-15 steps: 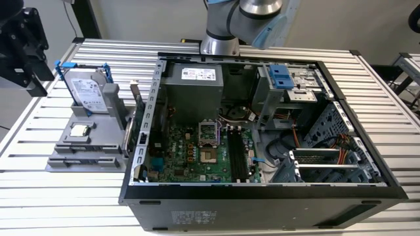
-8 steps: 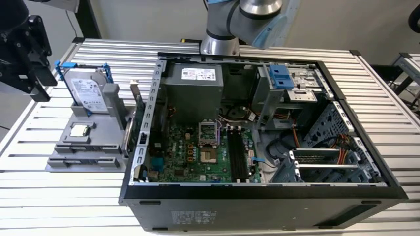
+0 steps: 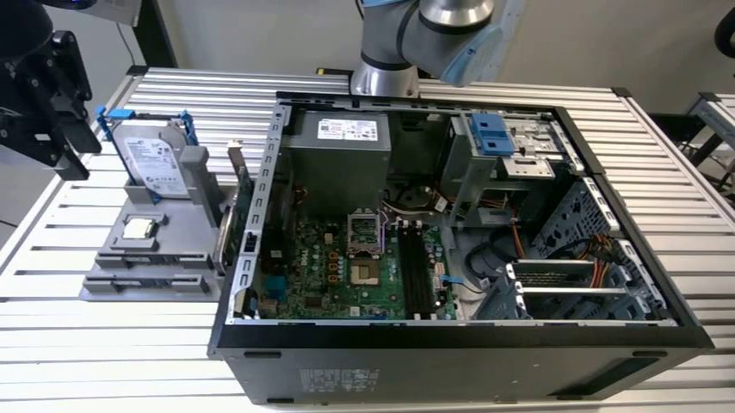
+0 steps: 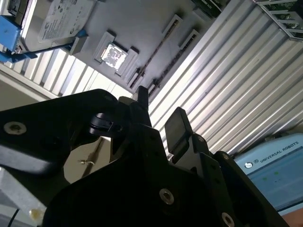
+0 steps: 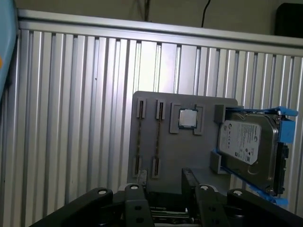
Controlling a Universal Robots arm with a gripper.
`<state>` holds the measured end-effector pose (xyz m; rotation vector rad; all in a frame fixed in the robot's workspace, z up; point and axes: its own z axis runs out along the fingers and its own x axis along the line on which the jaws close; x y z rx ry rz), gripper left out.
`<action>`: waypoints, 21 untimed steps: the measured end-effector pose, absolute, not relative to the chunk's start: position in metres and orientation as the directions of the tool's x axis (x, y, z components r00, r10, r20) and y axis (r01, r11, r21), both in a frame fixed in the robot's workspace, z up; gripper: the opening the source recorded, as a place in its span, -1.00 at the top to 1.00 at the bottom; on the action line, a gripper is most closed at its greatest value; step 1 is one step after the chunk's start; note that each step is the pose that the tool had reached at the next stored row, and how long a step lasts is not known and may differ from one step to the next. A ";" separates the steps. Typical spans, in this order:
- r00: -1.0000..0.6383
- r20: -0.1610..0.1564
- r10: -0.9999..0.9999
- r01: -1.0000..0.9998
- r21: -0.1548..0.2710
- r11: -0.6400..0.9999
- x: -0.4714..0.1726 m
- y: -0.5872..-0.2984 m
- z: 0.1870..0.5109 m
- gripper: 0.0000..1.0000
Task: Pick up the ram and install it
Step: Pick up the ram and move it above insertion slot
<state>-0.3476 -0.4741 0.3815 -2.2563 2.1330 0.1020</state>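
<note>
Closest to the wrist cameras, the gripper (image 4: 160,107) is a black mass whose body is cut off by the frame edges; its two fingers (image 4: 178,124) stand apart with bare slats showing through the gap, so the claw is open a moderate way and has hold of nothing. Below it lies a grey tray (image 5: 189,156) on the slatted aluminium table (image 5: 71,118). The ram (image 5: 157,138) is hard to make out: it appears as a thin dark strip seen edge-on, held between end brackets at one end of the tray, with a second like strip (image 5: 138,139) just beside it; its chips cannot be told. Next along the tray sits a square processor chip (image 5: 188,118), then a silver hard drive (image 5: 246,142) in blue rails, propped at a tilt. In the exterior view the gripper hangs at the upper left, partly out of frame, apart from the tray. Farther, to the exterior view's right of the tray, stands the open computer case (image 3: 460,366), its long black memory slots (image 3: 416,274) too small to tell whether anything sits in them, and behind it the arm's base (image 3: 385,79)
</note>
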 end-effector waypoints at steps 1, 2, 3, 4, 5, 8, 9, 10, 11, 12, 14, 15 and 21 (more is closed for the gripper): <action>0.055 -0.072 -0.996 -0.998 0.020 -0.057 -0.348 -0.474 0.381 -1.00; 0.055 -0.072 -0.996 -0.998 0.020 -0.057 -0.348 -0.474 0.381 -1.00; 0.055 -0.072 -0.996 -0.998 0.020 -0.057 -0.348 -0.474 0.381 -1.00; 0.055 -0.072 -0.996 -0.998 0.020 -0.057 -0.348 -0.474 0.381 -1.00; 0.055 -0.072 -0.996 -0.998 0.020 -0.057 -0.348 -0.474 0.381 -1.00; 0.055 -0.072 -0.996 -0.998 0.019 -0.057 -0.348 -0.474 0.380 -1.00; 0.055 -0.072 -0.996 -0.998 0.020 -0.057 -0.348 -0.474 0.379 -1.00; 0.055 -0.072 -0.996 -0.998 0.020 -0.057 -0.348 -0.474 0.378 -1.00; 0.055 -0.072 -0.996 -0.998 0.020 -0.057 -0.348 -0.474 0.376 -1.00; 0.055 -0.072 -0.996 -0.998 0.020 -0.057 -0.348 -0.474 0.375 -1.00; 0.055 -0.072 -0.996 -0.998 0.020 -0.057 -0.348 -0.474 0.371 -1.00; 0.055 -0.072 -0.996 -0.998 0.020 -0.057 -0.348 -0.474 0.370 -1.00; 0.055 -0.072 -0.996 -0.998 0.020 -0.057 -0.348 -0.474 0.360 -1.00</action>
